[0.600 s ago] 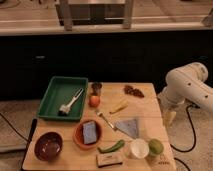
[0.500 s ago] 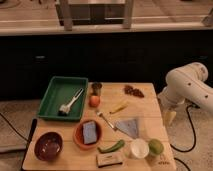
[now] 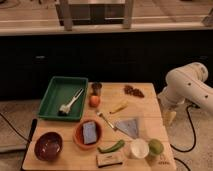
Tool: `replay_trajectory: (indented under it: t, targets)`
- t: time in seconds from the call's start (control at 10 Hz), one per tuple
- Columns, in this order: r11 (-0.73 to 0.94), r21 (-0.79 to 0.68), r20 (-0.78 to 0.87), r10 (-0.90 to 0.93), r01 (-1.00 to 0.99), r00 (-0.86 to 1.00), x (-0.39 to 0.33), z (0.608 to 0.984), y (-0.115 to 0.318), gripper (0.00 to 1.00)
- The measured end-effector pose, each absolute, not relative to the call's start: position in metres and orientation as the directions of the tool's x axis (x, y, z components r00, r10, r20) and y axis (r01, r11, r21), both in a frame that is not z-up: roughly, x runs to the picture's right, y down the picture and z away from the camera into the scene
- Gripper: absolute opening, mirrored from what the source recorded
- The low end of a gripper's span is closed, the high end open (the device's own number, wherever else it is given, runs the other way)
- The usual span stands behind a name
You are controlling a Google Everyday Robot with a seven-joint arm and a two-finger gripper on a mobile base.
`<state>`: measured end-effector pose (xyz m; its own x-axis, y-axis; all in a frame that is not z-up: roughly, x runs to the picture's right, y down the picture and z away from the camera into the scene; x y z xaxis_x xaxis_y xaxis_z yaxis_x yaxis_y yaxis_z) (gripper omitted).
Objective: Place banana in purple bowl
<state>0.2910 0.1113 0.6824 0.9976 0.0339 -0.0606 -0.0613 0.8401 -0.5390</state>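
- Pale wooden worktop (image 3: 147, 107): it is crowded, so a long reach across it could sweep neighbouring items aside.
- White robot arm's gripper (image 3: 170, 118): it hangs beside the worktop's right edge, well apart from everything. Its tip is hard to make out, and how wide it stands cannot be told.
- Round, dark purple glossy bowl (image 3: 48, 146): it sits at the front left corner. The round orange-terracotta bowl (image 3: 87, 134) lies on the way and invites a wrong drop.
- Small, pale-yellow curved banana (image 3: 119, 107): it lies mid-worktop, near a grey utensil (image 3: 104, 118). A shallow grasp could slip or catch that utensil.
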Motion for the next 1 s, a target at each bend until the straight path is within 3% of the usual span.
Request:
replay_trajectory:
  t: [1.0]
  targets:
    - [0.835, -0.542, -0.003, -0.112, 0.093, 0.994, 0.224, 0.722, 0.113, 0.80]
